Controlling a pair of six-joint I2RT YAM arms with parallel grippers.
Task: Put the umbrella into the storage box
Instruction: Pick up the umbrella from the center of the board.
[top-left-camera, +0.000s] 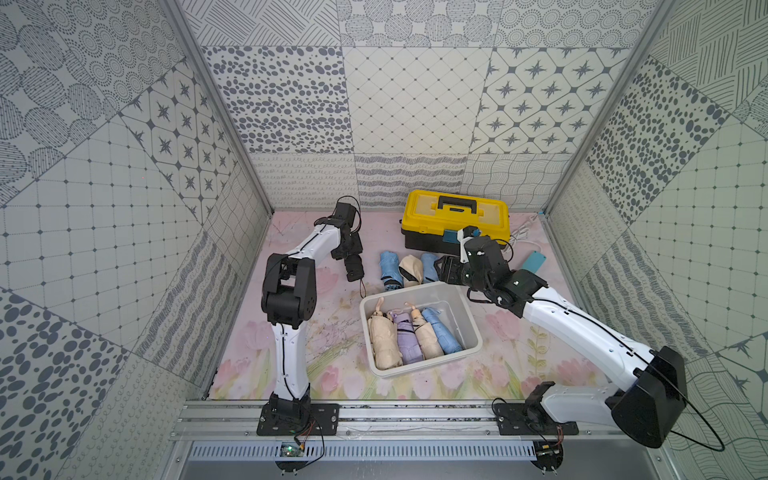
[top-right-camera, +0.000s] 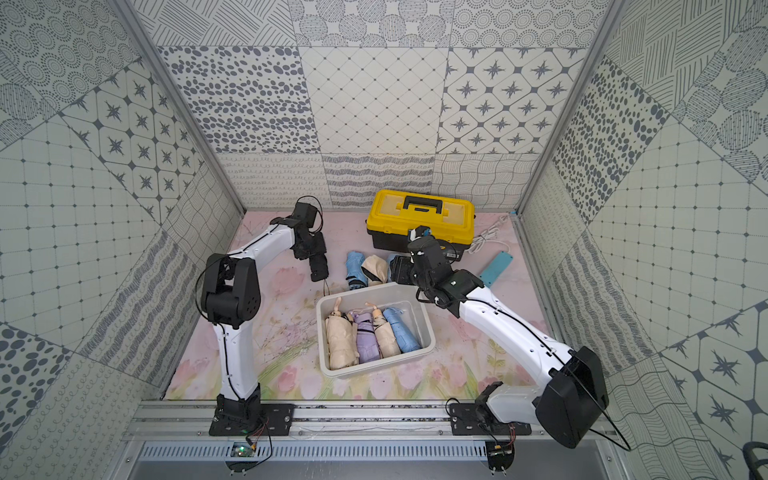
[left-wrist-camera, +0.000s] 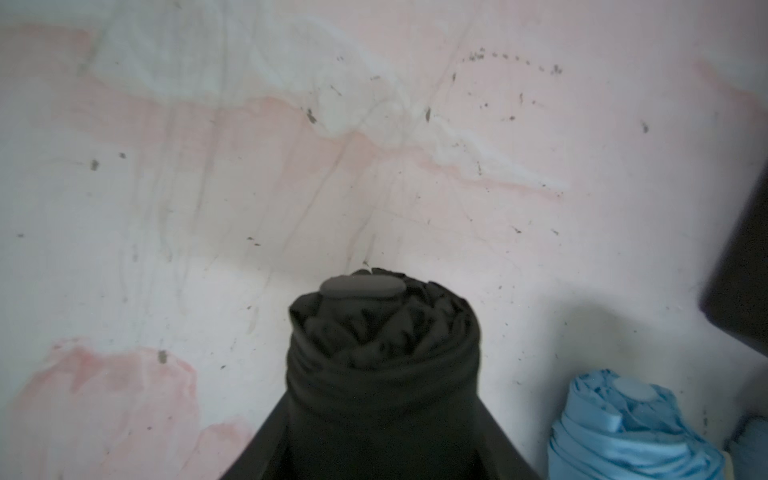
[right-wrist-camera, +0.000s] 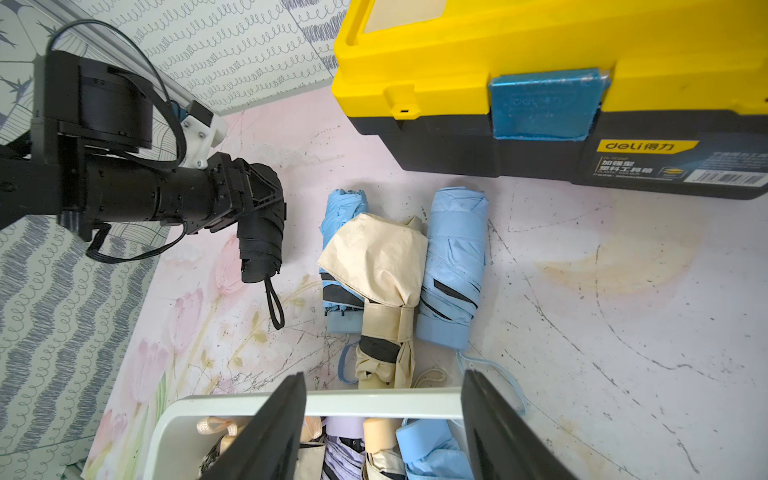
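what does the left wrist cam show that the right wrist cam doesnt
Only the left wrist view: the black umbrella end-on, its flat cap facing the camera, clamped in the left end effector.
Only the right wrist view: the yellow lid of the toolbox, the storage box with umbrellas inside, a beige umbrella overlapping a blue umbrella, the open right end effector, and the left arm seen from the side.
Both: the black umbrella, that blue umbrella, the floral mat.
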